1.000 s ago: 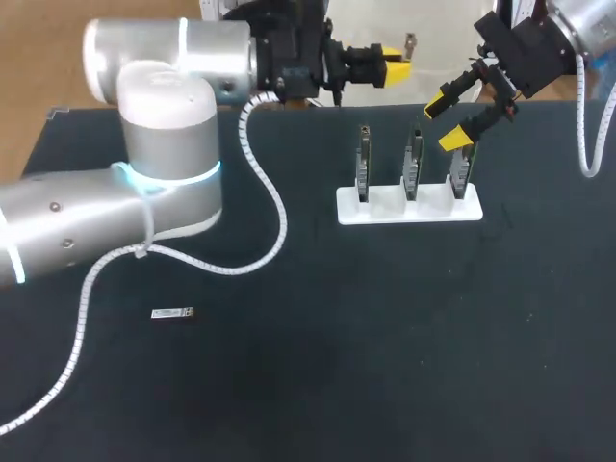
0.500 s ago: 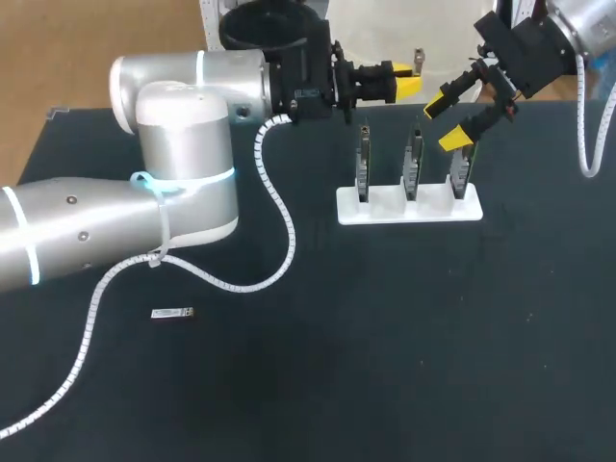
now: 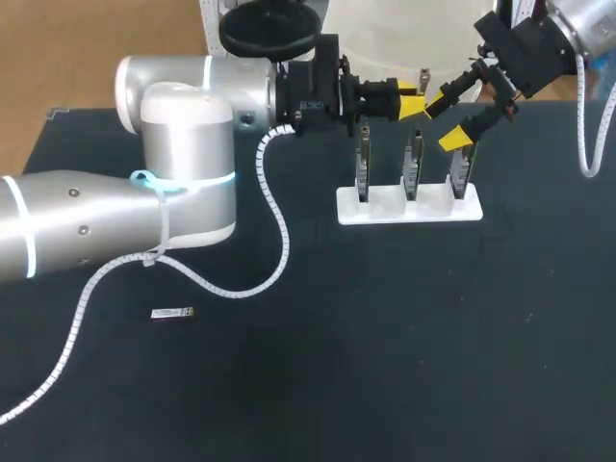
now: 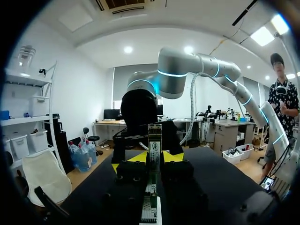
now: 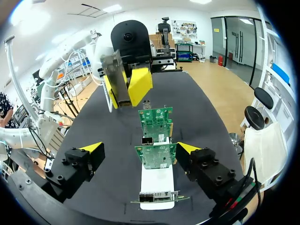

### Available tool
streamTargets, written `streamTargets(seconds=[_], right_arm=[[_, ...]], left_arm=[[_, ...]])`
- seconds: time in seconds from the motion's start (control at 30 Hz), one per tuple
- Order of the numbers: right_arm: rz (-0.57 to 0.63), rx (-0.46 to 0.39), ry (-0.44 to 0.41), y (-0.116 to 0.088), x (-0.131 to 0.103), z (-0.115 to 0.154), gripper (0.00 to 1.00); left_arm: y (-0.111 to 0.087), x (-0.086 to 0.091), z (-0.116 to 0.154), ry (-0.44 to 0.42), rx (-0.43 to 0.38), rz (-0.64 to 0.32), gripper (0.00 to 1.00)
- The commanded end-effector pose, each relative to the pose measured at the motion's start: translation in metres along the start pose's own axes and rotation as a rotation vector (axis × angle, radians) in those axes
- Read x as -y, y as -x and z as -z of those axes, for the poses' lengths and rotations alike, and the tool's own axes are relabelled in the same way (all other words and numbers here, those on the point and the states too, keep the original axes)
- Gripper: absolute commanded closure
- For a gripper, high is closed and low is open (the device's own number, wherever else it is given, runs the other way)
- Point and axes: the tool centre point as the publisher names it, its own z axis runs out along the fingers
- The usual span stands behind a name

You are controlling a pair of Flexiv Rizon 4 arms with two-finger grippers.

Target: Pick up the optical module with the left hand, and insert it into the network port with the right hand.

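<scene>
My left gripper (image 3: pixel 412 104) hovers over the back of the table, above the row of network cards (image 3: pixel 411 166), and is shut on a small metal optical module (image 3: pixel 422 77) that sticks up from its yellow tips. The left wrist view shows the module (image 4: pixel 154 140) pinched between those fingers (image 4: pixel 140 157). My right gripper (image 3: pixel 450 118) stands wide open just right of it, over the rightmost card. From the right wrist view, the left gripper (image 5: pixel 129 86) with the module (image 5: pixel 115 77) hangs ahead of my open right gripper (image 5: pixel 139 149), beyond the cards (image 5: pixel 155 155).
Three green cards stand upright in a white holder (image 3: pixel 409 208) at the back middle. A second optical module (image 3: pixel 172 313) lies flat on the black table at the front left. My left arm's white cable (image 3: pixel 274 207) loops over the table.
My left arm has come down and a little to the right with the module, from behind the middle card to close beside the right gripper. The right arm has kept still.
</scene>
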Motion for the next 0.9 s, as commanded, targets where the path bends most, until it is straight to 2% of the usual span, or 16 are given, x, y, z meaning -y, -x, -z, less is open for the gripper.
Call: streamTargets(seconds=[0.03,0.47,0.9], right_arm=[[0.000,-0.001,0.000,0.000,0.000,0.000,0.00],[0.000,-0.001,0.000,0.000,0.000,0.000,0.00],[0.000,-0.001,0.000,0.000,0.000,0.000,0.00]], left_arm=[[-0.003,-0.001,0.000,-0.003,0.007,0.000,1.00],[-0.014,0.001,-0.005,-0.054,-0.004,-0.007,1.00],[-0.016,-0.005,-0.006,-0.016,-0.019,-0.004,1.00]])
